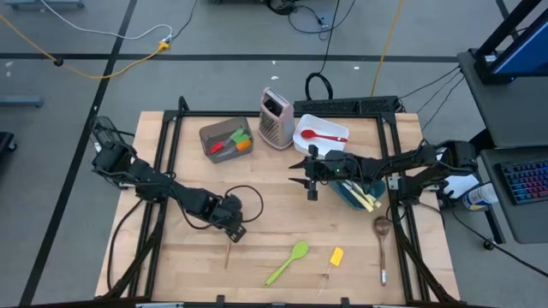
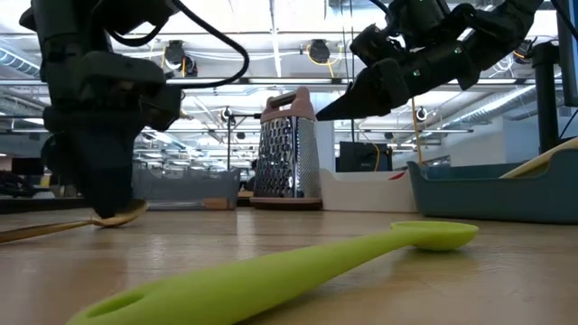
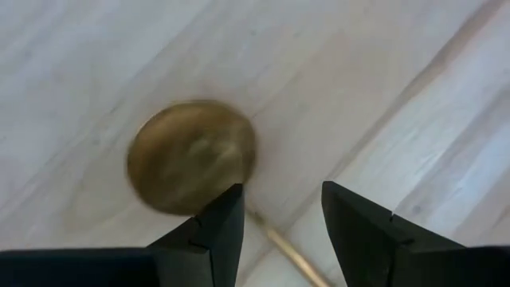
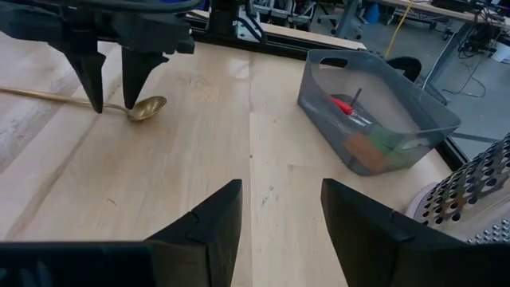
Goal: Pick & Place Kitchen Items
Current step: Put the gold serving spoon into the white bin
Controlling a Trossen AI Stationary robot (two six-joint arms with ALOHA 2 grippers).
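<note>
A metal grater [image 1: 276, 119] with pink trim stands upright at the back of the wooden table [image 1: 274, 205]. Just beside it sits a white container [image 1: 318, 135], and on its other side a grey container [image 1: 224, 139]. A teal container [image 1: 355, 193] sits near the white one. Cables [image 1: 103, 51] lie on the floor.

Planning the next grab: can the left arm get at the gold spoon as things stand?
Probably yes. The left gripper hangs open right over the gold spoon, fingers either side of its thin handle just behind the bowl, on bare wooden table with nothing between.
</note>
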